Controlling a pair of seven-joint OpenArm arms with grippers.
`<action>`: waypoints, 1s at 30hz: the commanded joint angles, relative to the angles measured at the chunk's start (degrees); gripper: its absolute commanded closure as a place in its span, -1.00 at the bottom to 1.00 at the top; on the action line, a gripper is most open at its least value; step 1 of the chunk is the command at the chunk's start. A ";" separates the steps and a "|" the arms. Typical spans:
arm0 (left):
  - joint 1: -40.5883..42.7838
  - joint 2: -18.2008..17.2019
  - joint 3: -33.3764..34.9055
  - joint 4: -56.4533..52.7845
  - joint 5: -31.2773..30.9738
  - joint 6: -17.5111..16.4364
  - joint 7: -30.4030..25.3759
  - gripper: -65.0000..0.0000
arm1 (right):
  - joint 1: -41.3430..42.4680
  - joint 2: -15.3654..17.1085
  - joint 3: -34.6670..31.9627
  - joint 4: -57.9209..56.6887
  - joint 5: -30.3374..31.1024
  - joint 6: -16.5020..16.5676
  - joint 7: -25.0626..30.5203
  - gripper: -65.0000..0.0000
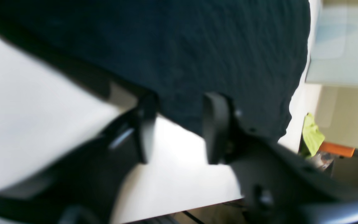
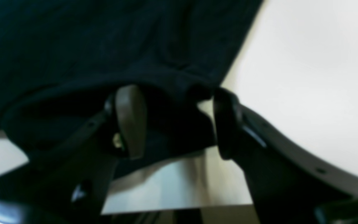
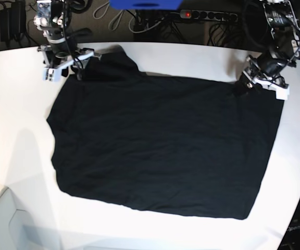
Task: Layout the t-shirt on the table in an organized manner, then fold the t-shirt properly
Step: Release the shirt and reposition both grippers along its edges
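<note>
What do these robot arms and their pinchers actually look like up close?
Each arm ends in a two-fingered gripper. Up close, the left gripper and right gripper are dark, nearly black, with flat, rounded pads on curved, screw-studded finger arms. In the base view, the wrists carry white blocks, and exposed metal parts and thin cables run along the arms.

left gripper jaws parted, right gripper jaws parted
</note>
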 commanded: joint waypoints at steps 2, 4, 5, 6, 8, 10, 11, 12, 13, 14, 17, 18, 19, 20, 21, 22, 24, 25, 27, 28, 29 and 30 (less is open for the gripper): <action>1.07 -1.20 -2.50 1.19 -1.29 -0.79 -0.36 0.02 | -1.13 -1.61 1.88 1.76 0.30 0.23 1.40 -0.08; 1.42 -1.20 -5.32 1.19 -1.29 -0.79 -0.36 -0.02 | -1.39 -3.19 4.17 2.11 0.30 0.23 1.40 -0.08; 1.51 -1.37 -6.90 1.19 -1.29 -0.88 -0.36 -0.02 | -1.48 -4.33 5.31 2.20 0.30 0.23 1.40 -0.08; 1.51 -1.46 -8.48 1.19 -1.37 -0.88 -0.36 -0.02 | -1.48 -5.39 6.72 2.29 0.30 0.23 1.40 -0.08; 1.07 -1.46 -11.73 1.19 -1.37 -0.88 -0.36 -0.02 | -1.48 -6.97 9.09 2.73 0.30 0.23 1.40 -0.08; -0.95 -1.46 -14.72 1.19 -1.37 -0.97 -0.36 -0.02 | -1.66 -8.29 9.71 3.96 0.30 0.23 1.40 -0.08; -2.27 -1.46 -15.95 1.19 -1.37 -0.97 -0.36 -0.02 | -1.66 -8.55 9.45 4.31 0.21 0.23 1.40 -0.08; -3.41 -1.46 -16.92 1.19 -1.37 -0.97 -0.36 -0.02 | -1.57 -8.55 8.65 4.22 0.21 0.23 1.31 -0.08; -4.82 -1.46 -17.54 1.19 -1.37 -0.97 -0.36 -0.02 | -1.22 -8.47 7.69 4.05 0.12 0.23 1.31 -0.08; -6.58 -1.46 -17.62 1.19 -1.29 -0.97 -0.36 -0.02 | -1.04 -8.20 6.90 3.78 0.12 0.23 1.31 -0.08; -11.41 -1.46 -17.62 0.57 -0.67 -0.97 -0.62 -0.02 | 0.10 -8.38 5.75 1.94 0.12 0.23 1.31 -0.08; -12.82 -1.46 -17.45 0.40 -0.41 -0.88 -0.62 -0.02 | 0.54 -8.38 5.67 1.14 0.12 0.23 1.31 -0.08; -14.31 -1.46 -17.45 0.13 0.38 -0.88 -0.36 -0.02 | 0.63 -8.38 5.67 0.27 0.12 0.23 1.31 -0.08; -15.55 -1.46 -17.10 -0.13 1.17 -0.88 -0.36 -0.02 | 0.72 -8.47 5.67 -0.44 0.12 0.23 1.31 -0.08; -16.95 -1.46 -16.04 -0.31 2.32 -0.70 -0.44 -0.02 | 0.72 -8.47 5.67 -0.97 0.21 0.23 1.31 -0.08; -18.01 -1.46 -14.81 -0.31 3.72 -0.70 -0.80 -0.02 | 0.63 -8.47 5.67 -1.32 0.21 0.23 1.31 -0.08; -19.59 -1.11 -13.32 -0.39 6.98 -0.70 -0.88 -0.02 | 0.01 -8.47 5.67 -2.11 0.21 0.23 1.31 -0.08; -20.29 -0.93 -12.53 -0.74 8.56 -0.79 -0.97 -0.02 | -0.51 -8.47 5.67 -2.28 0.21 0.23 1.31 -0.08; -21.52 -0.93 -10.94 -2.68 11.11 -0.88 -0.97 -0.02 | -1.66 -8.47 5.67 -2.37 0.21 0.23 1.31 -0.08; -21.96 -0.93 -10.42 -3.82 11.81 -0.88 -0.97 -0.02 | -2.10 -8.47 5.67 -2.37 0.21 0.23 1.31 -0.08; -22.58 -0.93 -9.89 -5.14 12.34 -0.88 -0.97 -0.02 | -2.71 -8.47 5.67 -2.37 0.21 0.23 1.31 -0.08; -23.28 -0.93 -9.54 -6.90 12.78 -0.88 -0.97 -0.02 | -3.41 -8.47 5.67 -2.37 0.21 0.23 1.31 -0.08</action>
